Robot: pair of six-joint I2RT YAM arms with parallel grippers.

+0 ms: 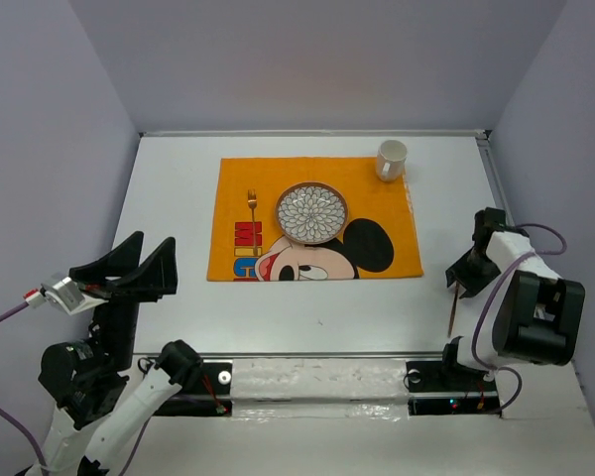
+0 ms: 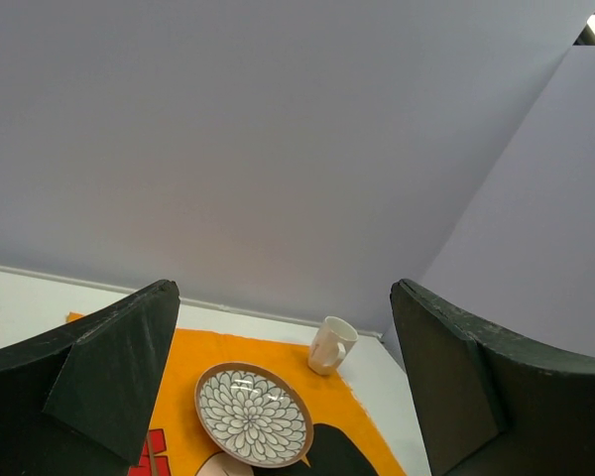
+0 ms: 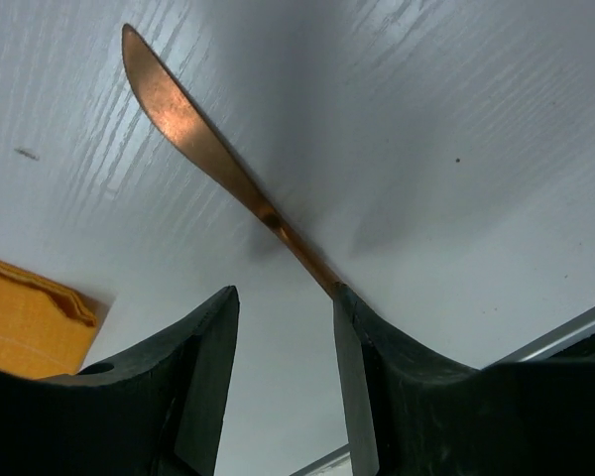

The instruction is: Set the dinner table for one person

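Observation:
The white dinner table (image 1: pixel 174 198) carries an orange Mickey Mouse mat (image 1: pixel 377 193). On the mat are a patterned plate (image 1: pixel 311 213), a gold fork (image 1: pixel 252 213) to its left and a white mug (image 1: pixel 391 160) at the mat's far right corner. A copper knife (image 1: pixel 453 310) lies on the bare table right of the mat. My right gripper (image 1: pixel 463 278) is low over it and open. In the right wrist view the knife (image 3: pixel 193 134) runs from the upper left until it goes under the right finger (image 3: pixel 377 367); nothing lies between the jaws of the right gripper (image 3: pixel 284 293). My left gripper (image 1: pixel 139 268) is open, empty and raised at the left.
The left wrist view shows the plate (image 2: pixel 253 415), the mug (image 2: pixel 331 345) and the mat (image 2: pixel 193 347) between the wide-open fingers of the left gripper (image 2: pixel 283 288). The mat's near right corner (image 3: pixel 25 322) is left of the right gripper. Grey walls enclose the table on three sides.

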